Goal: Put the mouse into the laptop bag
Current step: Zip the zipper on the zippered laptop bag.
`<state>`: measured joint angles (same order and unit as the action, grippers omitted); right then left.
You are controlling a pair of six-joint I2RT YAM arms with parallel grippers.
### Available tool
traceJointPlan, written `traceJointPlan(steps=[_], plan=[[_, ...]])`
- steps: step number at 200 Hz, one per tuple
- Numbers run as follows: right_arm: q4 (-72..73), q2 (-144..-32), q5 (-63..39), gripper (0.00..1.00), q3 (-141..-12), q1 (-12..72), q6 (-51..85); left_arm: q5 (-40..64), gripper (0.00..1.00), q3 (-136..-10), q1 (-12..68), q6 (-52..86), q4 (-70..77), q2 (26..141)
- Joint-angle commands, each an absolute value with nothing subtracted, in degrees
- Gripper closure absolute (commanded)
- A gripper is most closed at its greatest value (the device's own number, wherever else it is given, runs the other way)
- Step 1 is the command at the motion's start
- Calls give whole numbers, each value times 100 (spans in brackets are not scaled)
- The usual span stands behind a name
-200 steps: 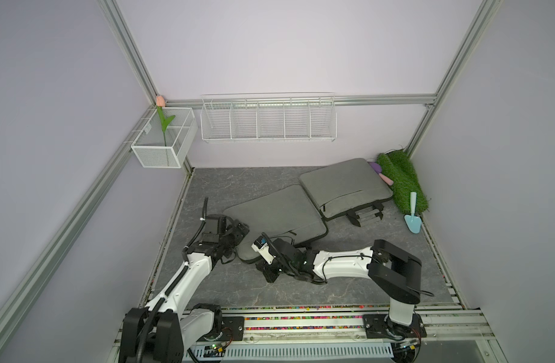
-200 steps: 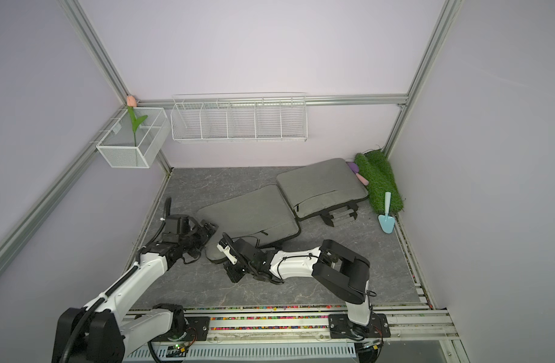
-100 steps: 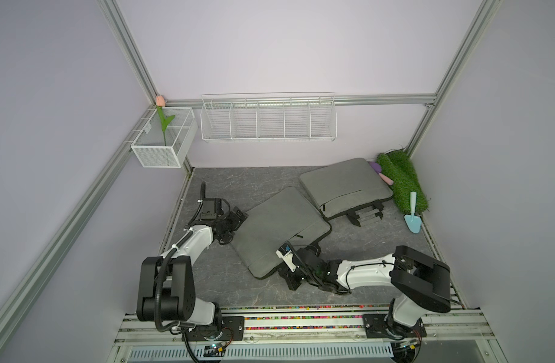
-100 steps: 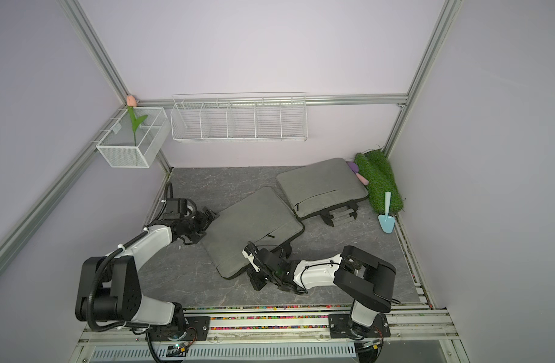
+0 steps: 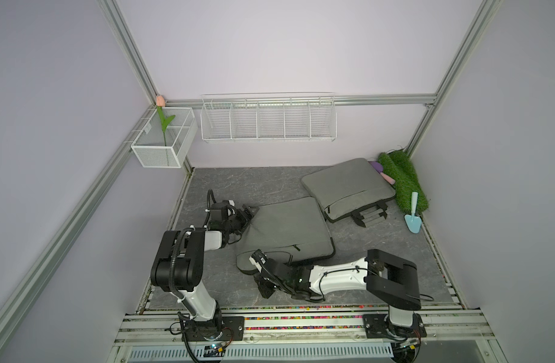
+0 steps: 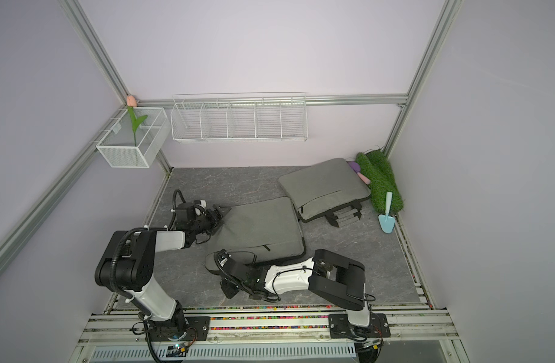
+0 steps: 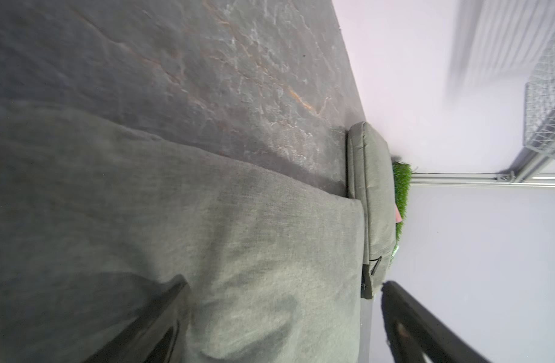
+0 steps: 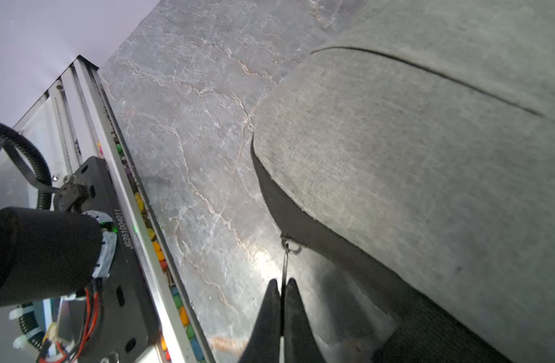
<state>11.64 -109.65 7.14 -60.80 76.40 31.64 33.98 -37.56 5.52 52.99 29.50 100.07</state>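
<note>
The grey laptop bag [image 5: 288, 226] [image 6: 257, 226] lies flat in the middle of the dark floor. The mouse shows in no view. My left gripper [image 5: 249, 215] [image 7: 284, 281] is open at the bag's far-left corner, and the bag's fabric [image 7: 269, 251] lies between its wide-spread fingers. My right gripper [image 5: 255, 273] [image 8: 282, 283] is low at the bag's near-left corner. It is shut on the thin zipper pull [image 8: 287, 250] that hangs from the black zipper band of the bag [image 8: 427, 188].
A second grey bag [image 5: 348, 188] with black handles lies at the back right, against a green turf roll [image 5: 401, 182]. A blue trowel [image 5: 412, 217] lies by the right wall. A wire rack [image 5: 266, 119] and a mesh box [image 5: 163, 138] hang on the walls. The front rail [image 8: 137, 220] is close to my right gripper.
The bag has swung round and slid toward the front. My right gripper, still shut, moved toward the front rail. My left gripper moved back and right to the bag's far-left corner.
</note>
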Motion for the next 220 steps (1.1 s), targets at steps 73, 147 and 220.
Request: traceJointPlan(steps=[73, 147, 220], plan=[[913, -10644, 477, 93, -5695, 7169, 3417, 2443, 5, -2613, -1360, 4509, 30, 8426], [749, -10003, 631, 93, -4808, 6588, 3435, 2672, 0, -3185, -1882, 4586, -1454, 5524], [1190, -9415, 576, 93, -4121, 6602, 3661, 1275, 0, -6360, 646, 3522, -2554, 8748]])
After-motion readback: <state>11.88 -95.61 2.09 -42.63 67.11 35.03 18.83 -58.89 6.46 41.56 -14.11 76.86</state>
